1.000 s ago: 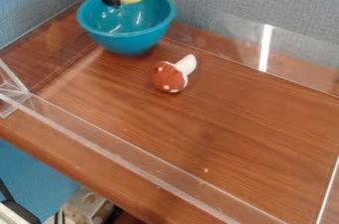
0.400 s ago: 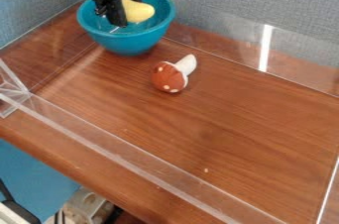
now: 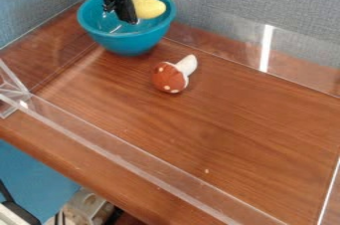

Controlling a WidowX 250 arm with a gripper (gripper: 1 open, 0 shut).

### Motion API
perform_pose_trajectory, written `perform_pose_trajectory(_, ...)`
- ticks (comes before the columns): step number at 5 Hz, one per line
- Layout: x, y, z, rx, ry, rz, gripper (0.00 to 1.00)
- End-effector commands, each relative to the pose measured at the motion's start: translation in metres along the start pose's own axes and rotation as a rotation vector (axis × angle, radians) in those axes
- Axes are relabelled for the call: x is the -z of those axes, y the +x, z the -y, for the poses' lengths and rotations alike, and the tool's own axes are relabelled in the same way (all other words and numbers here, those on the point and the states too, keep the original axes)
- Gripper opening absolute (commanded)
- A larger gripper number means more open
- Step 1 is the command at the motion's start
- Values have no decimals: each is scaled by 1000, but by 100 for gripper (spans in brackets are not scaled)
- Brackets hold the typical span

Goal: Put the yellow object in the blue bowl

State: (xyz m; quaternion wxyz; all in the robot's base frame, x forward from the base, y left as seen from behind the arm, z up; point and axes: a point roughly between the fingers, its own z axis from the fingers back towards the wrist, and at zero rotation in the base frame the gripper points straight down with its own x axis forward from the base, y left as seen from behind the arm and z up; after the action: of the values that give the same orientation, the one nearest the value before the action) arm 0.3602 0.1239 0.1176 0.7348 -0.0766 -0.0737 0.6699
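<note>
The bowl point(image 3: 123, 32), teal-blue, round and glossy, is set at the far left of the wooden table point(image 3: 200, 119). Inside its rim the yellow object point(image 3: 149, 8) is seen, smooth and rounded, partly hidden by the black gripper point(image 3: 126, 5) reaching down into the bowl. The jaws appear clamped on the yellow object. To the right, apart from the bowl, a mushroom point(image 3: 173, 75) is laid on its side.

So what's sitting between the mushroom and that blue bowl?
Nothing: the camera view shows only bare wooden tabletop between the mushroom and the blue bowl.
</note>
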Motion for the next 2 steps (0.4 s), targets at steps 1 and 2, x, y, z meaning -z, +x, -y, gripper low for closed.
perform_pose_trajectory(1, -36, 2, 14, -51, -75, 52, 0)
perform_pose_trajectory(2, -41, 1, 23, -114, -71, 68, 0)
